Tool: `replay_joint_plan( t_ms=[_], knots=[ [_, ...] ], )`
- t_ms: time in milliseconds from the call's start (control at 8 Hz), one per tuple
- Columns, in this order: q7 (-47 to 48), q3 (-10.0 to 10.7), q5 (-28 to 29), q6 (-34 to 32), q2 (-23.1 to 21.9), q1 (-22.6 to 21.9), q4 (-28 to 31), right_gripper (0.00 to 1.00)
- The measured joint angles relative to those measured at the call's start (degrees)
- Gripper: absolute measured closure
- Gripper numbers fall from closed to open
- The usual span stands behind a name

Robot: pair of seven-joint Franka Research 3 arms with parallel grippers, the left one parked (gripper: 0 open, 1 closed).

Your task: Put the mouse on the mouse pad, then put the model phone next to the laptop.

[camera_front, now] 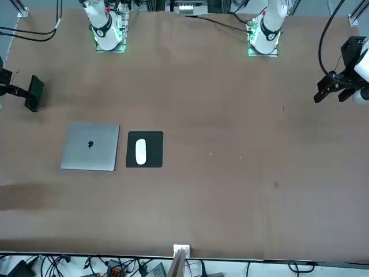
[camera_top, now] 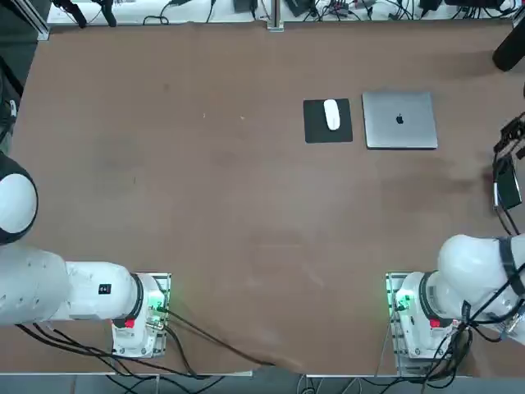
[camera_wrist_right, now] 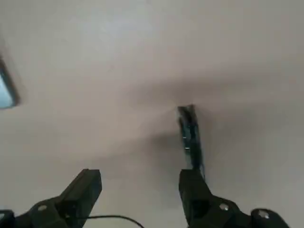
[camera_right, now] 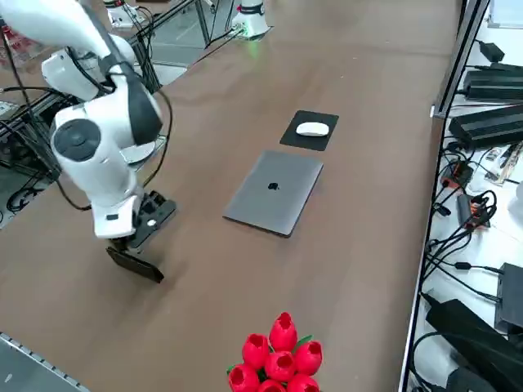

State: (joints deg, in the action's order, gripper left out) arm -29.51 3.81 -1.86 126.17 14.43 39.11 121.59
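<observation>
Careful now, your right end effector (camera_wrist_right: pixel 140 178) gapes wide, the model phone (camera_wrist_right: pixel 191 137) edge-on by one fingertip, well apart from the laptop (camera_right: pixel 275 189); an off-centre close could topple it.

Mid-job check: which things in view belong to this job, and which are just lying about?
Job: mouse, mouse pad, laptop, model phone; right gripper, beside the phone.
Lying about: red tulips; black boxes beyond the table's far edge.
</observation>
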Motion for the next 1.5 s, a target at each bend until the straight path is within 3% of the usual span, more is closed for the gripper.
replay_joint_plan(
  t_ms=[625,1000,1250,1500],
  knots=[
    [-5.1,-0.11,-3.36,9.65,0.17,6.14,5.06,0.0],
    [-6.62,-0.18,-3.54,15.78,2.81,7.56,7.53,0.03],
    [-6.83,-0.36,-3.56,17.15,4.34,7.67,7.65,0.16],
    [-7.19,-0.42,-3.57,18.18,4.75,7.82,7.63,0.57]
  ],
)
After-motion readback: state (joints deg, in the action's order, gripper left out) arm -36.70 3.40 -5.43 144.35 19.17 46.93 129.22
